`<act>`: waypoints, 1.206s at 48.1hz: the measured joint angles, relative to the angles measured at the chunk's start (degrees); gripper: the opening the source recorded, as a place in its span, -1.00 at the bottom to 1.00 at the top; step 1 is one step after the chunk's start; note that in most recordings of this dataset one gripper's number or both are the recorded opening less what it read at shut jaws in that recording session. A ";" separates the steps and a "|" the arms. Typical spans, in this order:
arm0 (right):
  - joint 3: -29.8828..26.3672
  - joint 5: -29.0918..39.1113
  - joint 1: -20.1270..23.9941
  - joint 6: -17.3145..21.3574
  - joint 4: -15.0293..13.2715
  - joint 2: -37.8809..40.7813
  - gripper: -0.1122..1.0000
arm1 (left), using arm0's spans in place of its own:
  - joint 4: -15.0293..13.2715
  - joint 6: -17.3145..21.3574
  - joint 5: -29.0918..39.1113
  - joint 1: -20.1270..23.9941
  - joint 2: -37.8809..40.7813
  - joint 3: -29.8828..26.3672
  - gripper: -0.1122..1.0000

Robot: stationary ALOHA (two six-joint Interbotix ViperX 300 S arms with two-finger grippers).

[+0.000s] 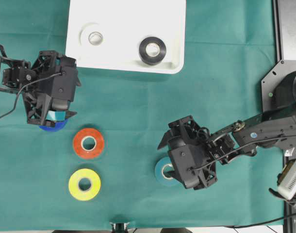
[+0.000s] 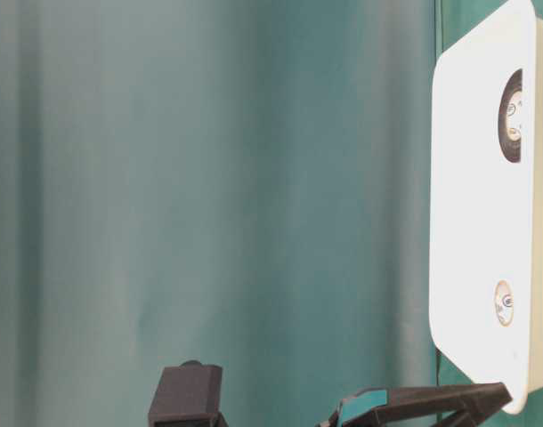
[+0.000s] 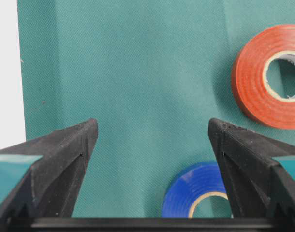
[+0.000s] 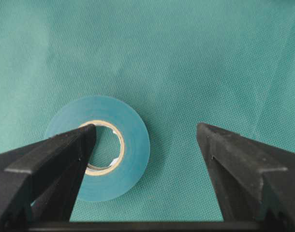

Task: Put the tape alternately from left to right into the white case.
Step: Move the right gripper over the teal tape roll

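Note:
The white case (image 1: pixel 123 48) lies at the back of the green cloth and holds a white roll (image 1: pixel 95 38) and a black roll (image 1: pixel 152 50). Red (image 1: pixel 88 143) and yellow (image 1: pixel 84 184) rolls lie flat at the front left. My left gripper (image 3: pixel 152 123) hovers open above the cloth. The blue roll (image 3: pixel 186 193) lies below it, close to its right finger and partly hidden. My right gripper (image 4: pixel 146 126) is open over the teal roll (image 4: pixel 133 150). Its left finger covers the roll's core and the right finger stands clear of it.
A grey metal plate (image 1: pixel 289 29) and the right arm's base fill the right edge. The case's rim (image 3: pixel 5 72) shows at the left of the left wrist view, and the red roll (image 3: pixel 254 82) lies at its upper right. Bare cloth separates the two arms.

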 measured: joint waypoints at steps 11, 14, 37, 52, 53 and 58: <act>0.00 0.00 0.00 0.00 0.00 1.85 0.71 | -0.09 0.00 0.00 0.00 0.00 -0.09 0.92; 0.00 0.09 0.00 0.09 -0.09 2.55 0.71 | -0.09 0.00 0.00 -0.09 0.09 0.00 0.93; -1.23 -0.09 0.00 0.62 0.00 8.44 0.71 | 0.00 0.00 -0.09 -0.26 0.09 0.09 0.92; -1.76 -0.09 0.00 0.62 0.00 8.88 0.71 | -0.09 0.00 -0.09 -0.26 0.00 0.26 0.92; -1.85 -0.09 0.00 0.62 -0.09 8.88 0.71 | -0.09 0.00 -0.09 -0.26 0.00 0.35 0.92; -1.93 -0.09 0.00 0.53 0.00 8.96 0.69 | 0.00 0.00 -0.09 -0.26 0.00 0.70 0.93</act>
